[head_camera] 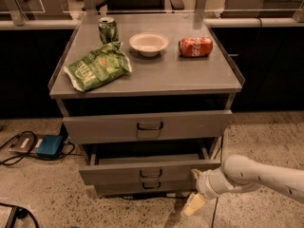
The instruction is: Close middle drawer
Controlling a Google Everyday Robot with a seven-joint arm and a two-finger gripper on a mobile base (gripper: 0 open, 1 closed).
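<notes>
The middle drawer [118, 171] of the grey cabinet is pulled out a little. It has a low narrow front panel with a small dark loop handle [150, 173] at its centre. My gripper [194, 190] is at the right end of that front panel, low near the floor. It looks open: one cream fingertip [195, 174] is against the panel's right end and the other [192, 206] points down toward the floor. My white arm [256, 175] reaches in from the right.
The taller-fronted top drawer [147, 125] is above and the bottom drawer [152, 186] below. On the cabinet top [190, 75] are a green can [108, 30], a green chip bag [97, 66], a white bowl [148, 43] and a red can [195, 47] on its side. A blue box with cables [49, 146] lies on the floor to the left.
</notes>
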